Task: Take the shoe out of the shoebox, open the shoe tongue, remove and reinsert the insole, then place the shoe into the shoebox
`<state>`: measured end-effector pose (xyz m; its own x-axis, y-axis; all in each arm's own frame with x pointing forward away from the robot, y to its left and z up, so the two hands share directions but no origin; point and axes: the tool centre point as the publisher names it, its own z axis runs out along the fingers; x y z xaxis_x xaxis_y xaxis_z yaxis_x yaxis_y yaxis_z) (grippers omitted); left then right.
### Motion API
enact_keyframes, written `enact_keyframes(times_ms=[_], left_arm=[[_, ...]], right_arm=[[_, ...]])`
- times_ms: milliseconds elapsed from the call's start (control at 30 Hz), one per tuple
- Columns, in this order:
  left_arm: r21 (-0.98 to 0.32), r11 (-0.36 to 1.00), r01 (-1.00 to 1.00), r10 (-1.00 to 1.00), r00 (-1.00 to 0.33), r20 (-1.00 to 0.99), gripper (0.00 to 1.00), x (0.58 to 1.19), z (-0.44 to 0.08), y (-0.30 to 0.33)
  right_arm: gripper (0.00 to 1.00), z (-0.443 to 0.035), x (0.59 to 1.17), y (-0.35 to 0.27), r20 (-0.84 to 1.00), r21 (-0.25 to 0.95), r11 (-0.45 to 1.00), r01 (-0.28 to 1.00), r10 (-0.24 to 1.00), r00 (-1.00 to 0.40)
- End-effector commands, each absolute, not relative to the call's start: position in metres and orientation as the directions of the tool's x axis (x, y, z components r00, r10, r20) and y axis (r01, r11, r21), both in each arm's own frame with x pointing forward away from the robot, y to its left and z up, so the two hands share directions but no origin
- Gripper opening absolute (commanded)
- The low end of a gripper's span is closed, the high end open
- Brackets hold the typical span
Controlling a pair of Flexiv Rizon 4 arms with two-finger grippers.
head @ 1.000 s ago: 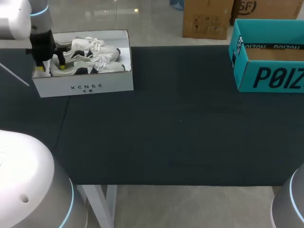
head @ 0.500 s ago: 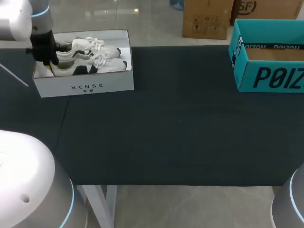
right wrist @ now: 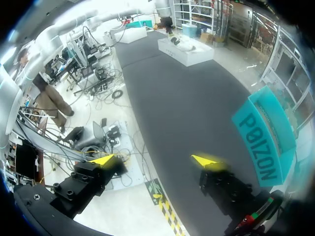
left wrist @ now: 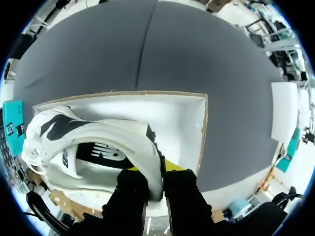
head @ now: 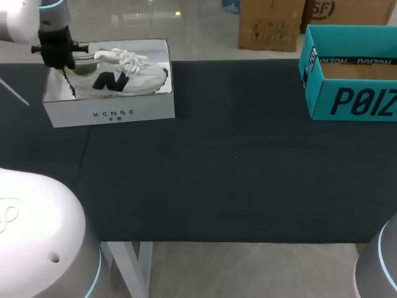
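The left end effector [head: 62, 67] is at the left end of the white shoebox [head: 111, 113], which stands at the far left of the dark desk [head: 236, 174]. It is clamped on the heel of a white sneaker [head: 118, 79]. In the left wrist view its fingers [left wrist: 132, 189] stand close together, with only the sneaker's [left wrist: 115, 133] heel wall between them: one finger is on the outside of the heel and the other at the collar, where a sliver of yellow tip shows. The sneaker is upright within the shoebox's [left wrist: 179, 118] opening. Its dark logo faces the head camera, its toe points toward the box's right end, and its heel is raised at the grip. White laces show just behind it, but I cannot tell whether they belong to a second shoe. An open teal box [head: 347, 93] sits at the desk's far right corner, well apart from the shoebox. The right end effector [right wrist: 156, 160] is spread wide, with nothing between its two yellow tips. It hangs near the desk's [right wrist: 187, 108] edge with the teal box [right wrist: 263, 137] beside it, and the white shoebox [right wrist: 186, 50] lies far ahead.
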<state>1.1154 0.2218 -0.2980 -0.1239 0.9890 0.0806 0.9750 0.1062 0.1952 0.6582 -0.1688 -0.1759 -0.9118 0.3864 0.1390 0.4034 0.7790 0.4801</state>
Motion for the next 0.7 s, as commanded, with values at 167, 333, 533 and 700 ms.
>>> enact_keyframes(times_ms=[167,333,533,700], left_arm=[[0.336,0.115,0.935,0.985,-0.150,0.081,0.00,1.073,-0.207,0.183],[0.367,0.103,0.925,0.986,-0.142,0.082,0.00,1.054,-0.187,0.143],[0.340,0.051,0.939,0.992,-0.087,0.089,0.00,1.024,-0.194,0.082],[0.279,0.006,0.960,0.994,-0.037,0.106,0.00,1.002,-0.219,0.030]], right_arm=[[1.00,-0.177,0.658,-0.169,0.138,0.478,0.780,0.404,0.388,-0.911],[1.00,-0.177,0.658,-0.169,0.138,0.478,0.780,0.404,0.388,-0.911],[1.00,-0.177,0.658,-0.169,0.138,0.478,0.780,0.404,0.388,-0.911],[1.00,-0.177,0.658,-0.169,0.138,0.478,0.780,0.404,0.388,-0.911]])
